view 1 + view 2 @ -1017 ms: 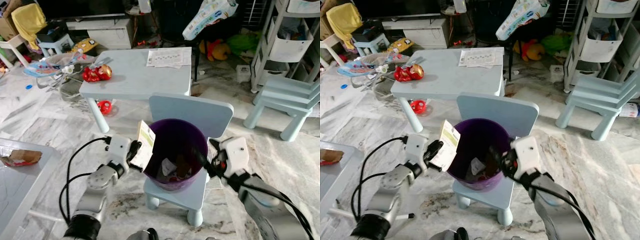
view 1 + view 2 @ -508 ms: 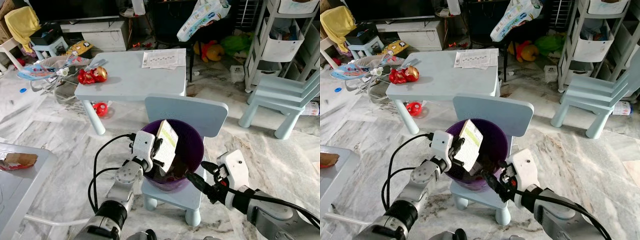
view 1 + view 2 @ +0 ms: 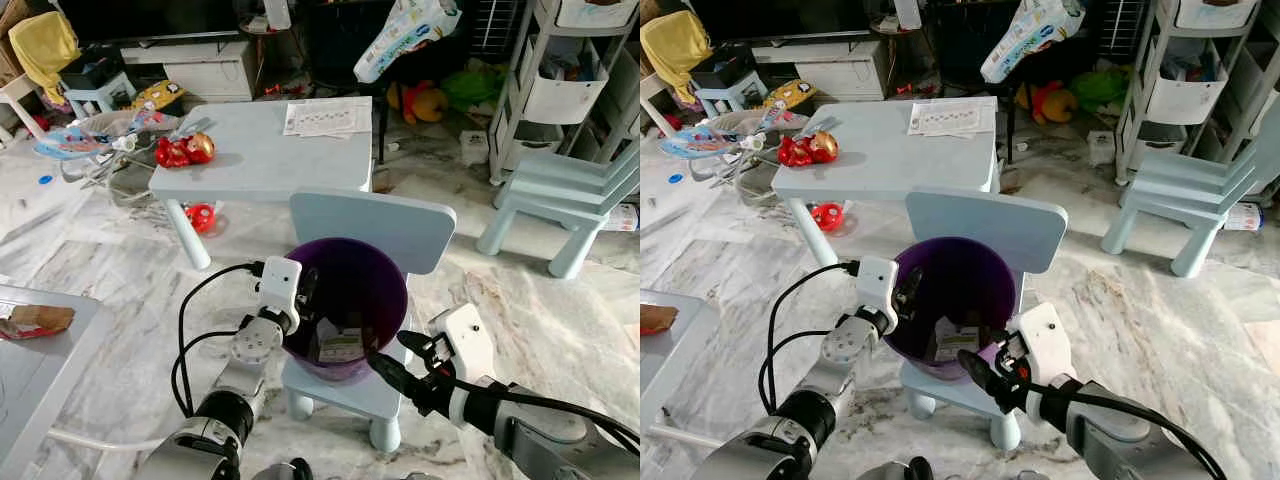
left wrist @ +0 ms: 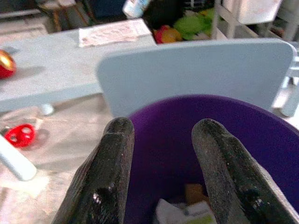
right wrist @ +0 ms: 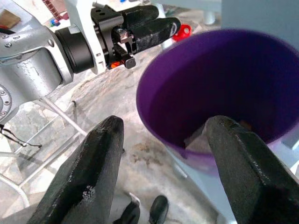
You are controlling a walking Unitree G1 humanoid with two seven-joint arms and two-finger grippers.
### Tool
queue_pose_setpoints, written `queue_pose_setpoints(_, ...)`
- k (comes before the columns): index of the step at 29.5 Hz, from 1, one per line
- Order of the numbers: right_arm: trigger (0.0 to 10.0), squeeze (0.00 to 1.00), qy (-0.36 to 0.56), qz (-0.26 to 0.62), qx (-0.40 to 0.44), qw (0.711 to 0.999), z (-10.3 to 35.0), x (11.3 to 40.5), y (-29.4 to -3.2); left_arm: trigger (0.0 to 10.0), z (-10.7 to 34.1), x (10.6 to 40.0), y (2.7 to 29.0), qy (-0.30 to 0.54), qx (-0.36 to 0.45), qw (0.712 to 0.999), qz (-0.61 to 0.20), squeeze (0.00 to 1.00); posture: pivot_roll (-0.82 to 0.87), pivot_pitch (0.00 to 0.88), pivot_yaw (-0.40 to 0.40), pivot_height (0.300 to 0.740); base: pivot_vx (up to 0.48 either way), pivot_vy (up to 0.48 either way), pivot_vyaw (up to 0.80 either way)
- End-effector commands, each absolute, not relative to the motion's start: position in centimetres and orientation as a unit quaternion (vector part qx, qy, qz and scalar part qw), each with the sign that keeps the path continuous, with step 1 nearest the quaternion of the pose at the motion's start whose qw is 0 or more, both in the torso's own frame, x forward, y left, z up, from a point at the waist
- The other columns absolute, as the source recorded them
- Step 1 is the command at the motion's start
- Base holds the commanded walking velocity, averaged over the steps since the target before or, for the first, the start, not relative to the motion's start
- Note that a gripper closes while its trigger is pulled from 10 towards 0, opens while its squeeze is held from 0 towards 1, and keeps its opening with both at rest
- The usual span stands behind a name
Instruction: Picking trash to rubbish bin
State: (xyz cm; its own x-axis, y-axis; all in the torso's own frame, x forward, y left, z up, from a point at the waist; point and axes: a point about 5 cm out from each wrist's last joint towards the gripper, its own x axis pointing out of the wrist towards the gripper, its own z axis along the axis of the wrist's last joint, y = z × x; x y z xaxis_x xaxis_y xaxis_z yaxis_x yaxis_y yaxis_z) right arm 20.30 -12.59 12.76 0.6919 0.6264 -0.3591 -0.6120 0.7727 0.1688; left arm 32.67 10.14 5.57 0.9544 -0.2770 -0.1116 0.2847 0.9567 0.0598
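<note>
The left gripper (image 3: 303, 290) sits at the near-left rim of the purple bin (image 3: 385, 290), jaws parted and empty; the carton (image 3: 340, 345) lies flat at the bottom of the bin, below and just beyond them. The right gripper (image 3: 385, 368) hangs low by the bin's near-right wall, jaws wide, holding nothing. The bin stands on a small chair (image 3: 372, 220); its backrest closes the far side, so the left arm's open way out is back and to its own side, over bare floor (image 3: 120, 270).
</note>
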Motion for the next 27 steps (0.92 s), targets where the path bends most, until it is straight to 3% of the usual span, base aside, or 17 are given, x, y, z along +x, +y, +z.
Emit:
queue_pose_setpoints(1, 10.0, 0.05, 0.192, 0.339, 0.006, 0.921, 12.8, 20.7, -12.1, 10.0, 6.0, 32.9, 11.5, 0.032, 0.038, 0.992, -0.12, 1.0, -0.2, 0.108, 0.087, 0.74, 0.0, 0.0, 0.0)
queue_pose_setpoints(5, 10.0, 0.05, 0.164, 0.321, -0.025, 0.932, 13.1, 21.8, -12.0, 10.0, 7.2, 33.0, 12.6, -0.01, 0.044, 0.993, -0.105, 1.0, -0.18, 0.1, 0.078, 0.74, 0.0, 0.0, 0.0)
queue_pose_setpoints(15, 10.0, 0.0, 0.026, 0.169, -0.095, 0.981, 16.2, 26.7, -14.6, 10.0, 11.7, 32.3, 16.5, -0.124, 0.079, 0.989, -0.017, 1.0, -0.11, 0.083, 0.049, 0.74, 0.0, 0.0, 0.0)
queue_pose_setpoints(21, 10.0, 0.0, -0.057, 0.141, -0.087, 0.984, 18.6, 30.3, -13.0, 10.0, 12.1, 30.1, 18.5, -0.12, 0.081, 0.989, -0.003, 1.0, -0.09, 0.067, 0.046, 0.74, 0.0, 0.0, 0.0)
queue_pose_setpoints(27, 10.0, 0.0, -0.09, 0.141, -0.077, 0.983, 19.3, 31.4, -11.9, 10.0, 13.0, 28.9, 19.3, -0.124, 0.064, 0.99, 0.03, 1.0, -0.06, 0.059, 0.038, 0.74, 0.0, 0.0, 0.0)
